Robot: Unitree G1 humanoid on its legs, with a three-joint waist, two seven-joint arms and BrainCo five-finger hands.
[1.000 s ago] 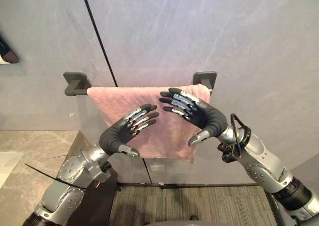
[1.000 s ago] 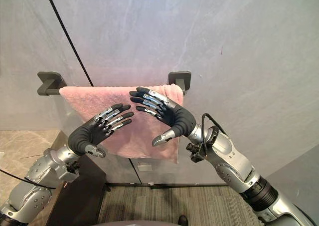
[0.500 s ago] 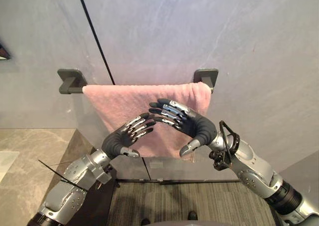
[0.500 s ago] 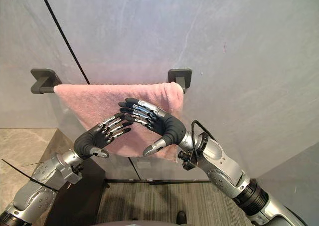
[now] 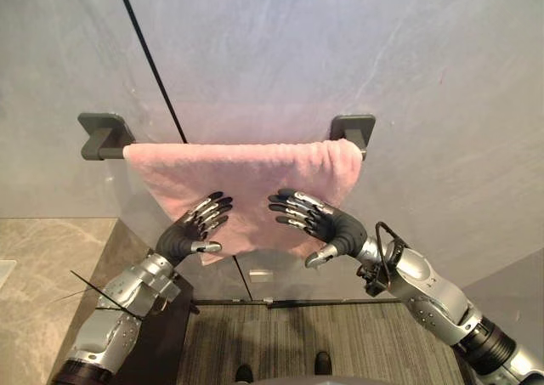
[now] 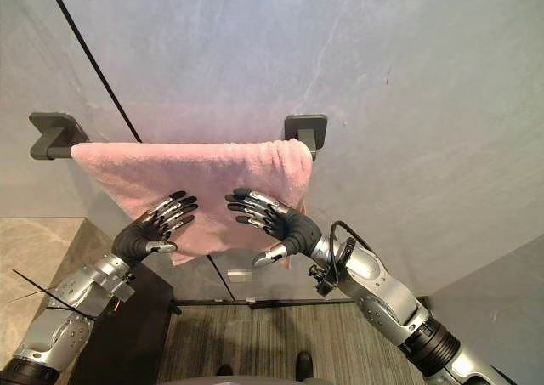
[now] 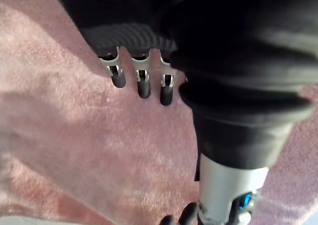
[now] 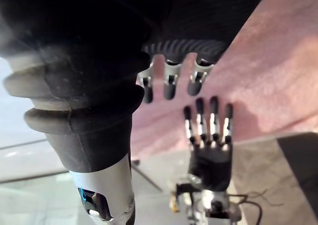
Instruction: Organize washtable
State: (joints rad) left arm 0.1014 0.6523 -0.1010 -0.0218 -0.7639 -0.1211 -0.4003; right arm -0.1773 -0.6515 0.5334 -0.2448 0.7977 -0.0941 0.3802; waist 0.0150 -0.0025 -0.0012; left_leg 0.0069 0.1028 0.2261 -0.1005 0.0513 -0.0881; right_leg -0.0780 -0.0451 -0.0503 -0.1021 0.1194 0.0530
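Both my left hand (image 5: 183, 239) and right hand (image 5: 336, 228) have fingers straight, gripping nothing, before the towel (image 5: 246, 168): soft, light, limp; I'd pinch its lower edge.

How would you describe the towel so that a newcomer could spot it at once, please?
On the grey wall sit two dark brackets. The pink towel hangs between them, behind the left hand and right hand; it is the only soft, coloured thing there.

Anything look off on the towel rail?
Yes: the pink towel hangs askew, its left edge slanting inward and its right end bunched against the right bracket. Left hand and right hand, both open, are in front of it.
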